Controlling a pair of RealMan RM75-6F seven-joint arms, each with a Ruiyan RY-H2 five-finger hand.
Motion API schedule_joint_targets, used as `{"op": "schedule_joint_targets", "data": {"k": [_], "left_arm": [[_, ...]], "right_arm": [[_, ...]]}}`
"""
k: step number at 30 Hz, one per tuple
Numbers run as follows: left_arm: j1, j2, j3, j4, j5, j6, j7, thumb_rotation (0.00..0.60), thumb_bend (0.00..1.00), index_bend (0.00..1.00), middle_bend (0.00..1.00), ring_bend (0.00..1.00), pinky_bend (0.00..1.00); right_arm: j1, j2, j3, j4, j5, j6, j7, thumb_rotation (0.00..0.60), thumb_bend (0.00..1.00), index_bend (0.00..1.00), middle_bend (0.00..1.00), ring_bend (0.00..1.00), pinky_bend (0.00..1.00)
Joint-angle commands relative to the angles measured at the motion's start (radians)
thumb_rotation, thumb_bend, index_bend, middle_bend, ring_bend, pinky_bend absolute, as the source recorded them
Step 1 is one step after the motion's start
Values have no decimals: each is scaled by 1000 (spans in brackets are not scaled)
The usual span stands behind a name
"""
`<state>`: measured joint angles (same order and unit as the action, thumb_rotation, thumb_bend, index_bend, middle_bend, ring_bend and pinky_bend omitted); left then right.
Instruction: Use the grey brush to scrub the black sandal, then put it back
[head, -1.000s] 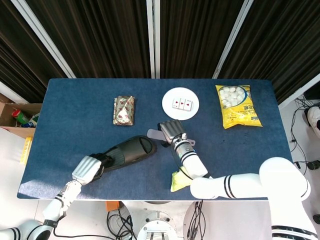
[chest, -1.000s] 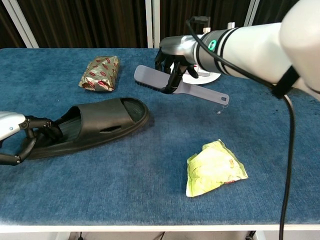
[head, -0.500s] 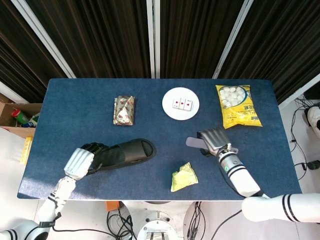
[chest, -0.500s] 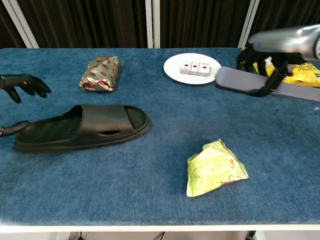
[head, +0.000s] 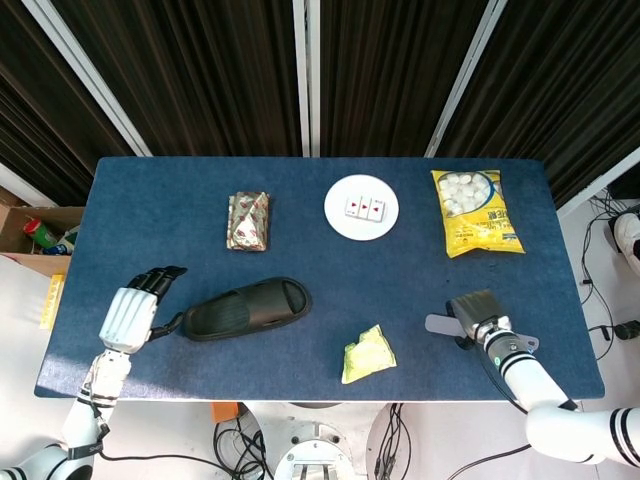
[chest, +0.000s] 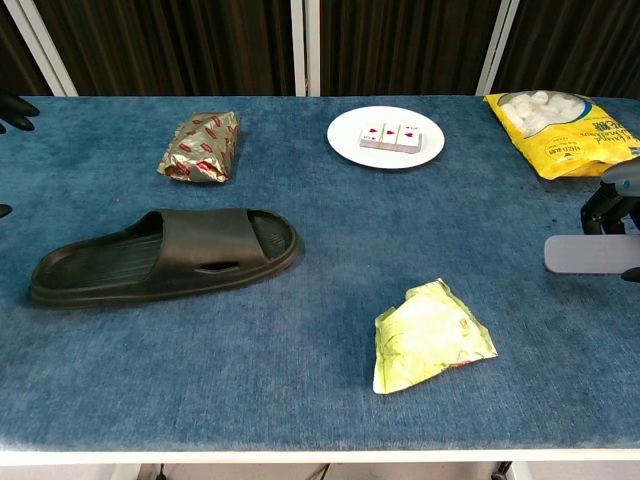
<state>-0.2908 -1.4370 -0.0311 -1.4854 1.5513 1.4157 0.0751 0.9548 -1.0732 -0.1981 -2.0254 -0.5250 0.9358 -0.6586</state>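
Head view: right hand (head: 478, 310) grips brush (head: 446, 323) (low).

On the table (head: 150, 190) we find the sandal (head: 247, 307) lying flat just to the right of our left hand's (head: 128, 314) fingertips (head: 165, 274), its heel end nearest them and not touching. Behind the sandal, further from us, sits the foil packet (head: 247, 221); to the right of that, the plate (head: 361, 207) with small pieces on it. The snack bag (head: 474, 211) lies at the far right, well behind our right hand's (head: 482, 318) fingers (chest: 602, 213). The brush (chest: 590, 253) sticks out leftward from those fingers. Between the sandal and the right hand, nearer the front edge, lies the crumpled wrapper (head: 366, 353).
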Motion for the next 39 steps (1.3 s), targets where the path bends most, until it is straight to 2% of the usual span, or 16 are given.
{"op": "schedule_joint_targets", "data": {"k": [1, 8, 13, 19, 35, 37, 39], "left_arm": [[-1, -8, 1, 7, -2, -7, 0, 600, 251, 183, 215, 220, 345], [-3, -19, 2, 22, -10, -24, -5, 600, 251, 183, 215, 220, 345], [-2, -15, 0, 23, -13, -28, -12, 600, 251, 183, 215, 220, 345], [-3, -14, 5, 24, -16, -42, -18, 600, 251, 183, 216, 220, 345], [-9, -5, 7, 3, -37, -81, 6, 600, 251, 183, 216, 220, 345], [-10, -4, 6, 1, -37, -82, 7, 600, 251, 183, 216, 220, 346], [-10, -3, 6, 0, -37, -83, 7, 600, 251, 183, 216, 220, 345]], "right_arm": [[-19, -36, 0, 29, -42, 20, -6, 600, 737, 870, 632, 618, 790], [-27, -77, 17, 87, -67, -12, 8, 600, 681, 832, 601, 598, 750], [-22, -100, 17, 103, -55, 6, -26, 600, 625, 700, 513, 486, 646], [-35, -104, 15, 104, -66, 30, -38, 600, 498, 515, 378, 312, 470], [-57, -121, 22, 114, -75, 51, -59, 600, 388, 301, 214, 143, 284], [-60, -120, 24, 111, -77, 53, -59, 600, 378, 251, 180, 112, 260], [-65, -117, 28, 108, -86, 56, -54, 600, 357, 145, 113, 47, 202]]}}
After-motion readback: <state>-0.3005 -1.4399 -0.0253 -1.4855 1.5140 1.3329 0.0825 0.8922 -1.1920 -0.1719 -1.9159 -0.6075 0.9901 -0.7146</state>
